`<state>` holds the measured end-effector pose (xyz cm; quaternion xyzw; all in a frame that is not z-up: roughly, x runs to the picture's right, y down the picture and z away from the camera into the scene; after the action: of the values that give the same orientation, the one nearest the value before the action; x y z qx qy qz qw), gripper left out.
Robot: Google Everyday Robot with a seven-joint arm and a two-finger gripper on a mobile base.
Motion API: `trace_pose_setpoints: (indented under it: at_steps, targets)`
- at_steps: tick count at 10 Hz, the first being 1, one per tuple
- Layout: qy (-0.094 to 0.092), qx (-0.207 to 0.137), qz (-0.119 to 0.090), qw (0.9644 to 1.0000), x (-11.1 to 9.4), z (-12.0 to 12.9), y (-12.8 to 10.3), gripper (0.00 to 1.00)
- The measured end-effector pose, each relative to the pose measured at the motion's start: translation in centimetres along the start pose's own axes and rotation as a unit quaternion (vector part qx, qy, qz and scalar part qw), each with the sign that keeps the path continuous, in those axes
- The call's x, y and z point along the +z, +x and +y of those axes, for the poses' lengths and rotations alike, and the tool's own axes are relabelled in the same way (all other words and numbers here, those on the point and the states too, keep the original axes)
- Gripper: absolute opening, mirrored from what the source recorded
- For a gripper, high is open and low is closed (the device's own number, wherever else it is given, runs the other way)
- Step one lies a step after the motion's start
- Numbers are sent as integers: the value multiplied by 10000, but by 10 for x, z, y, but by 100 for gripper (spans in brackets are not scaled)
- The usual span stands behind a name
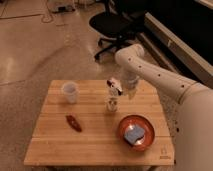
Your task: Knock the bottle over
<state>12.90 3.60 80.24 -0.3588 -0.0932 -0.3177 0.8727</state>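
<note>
- Centrally, a light wooden plank tabletop [95,147] fills the lower part of the camera view, standing on a pale speckled floor.
- The small narrow pale bottle [111,103] stands upright near the middle of the tabletop, a little toward the far edge. Its slanted white top piece has a dark reddish end pointing up and to the left.
- The robot's thick white arm curves in from the right edge, bends high over the far side of the tabletop and comes down just to the right of the bottle.
- The claw [125,92] at the arm's end hangs level with the bottle's top piece, close beside it. I cannot tell whether they touch, but the claw is most likely clenched on something.
- A wider plain white cup [70,92] stands upright near the far left corner, well apart from the bottle.
- A small dark red oblong object [74,123] lies flat on the left half, nearer the front.
- A round reddish-brown bowl [148,131] sits at the right front, holding a pale blue block [134,134].
- A black office chair [112,22] stands on the floor beyond the tabletop.
</note>
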Motion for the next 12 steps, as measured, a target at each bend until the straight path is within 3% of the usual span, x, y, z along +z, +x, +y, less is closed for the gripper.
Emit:
trace_pose_setpoints:
  at_steps: [3,9,12]
  targets:
    - [22,-56,-57,10000,-3,-11,-10,41]
    - [29,-75,-100,9999,1,2,0,41]
    - [-20,-132,-113,9998,-5,-13,-23,41]
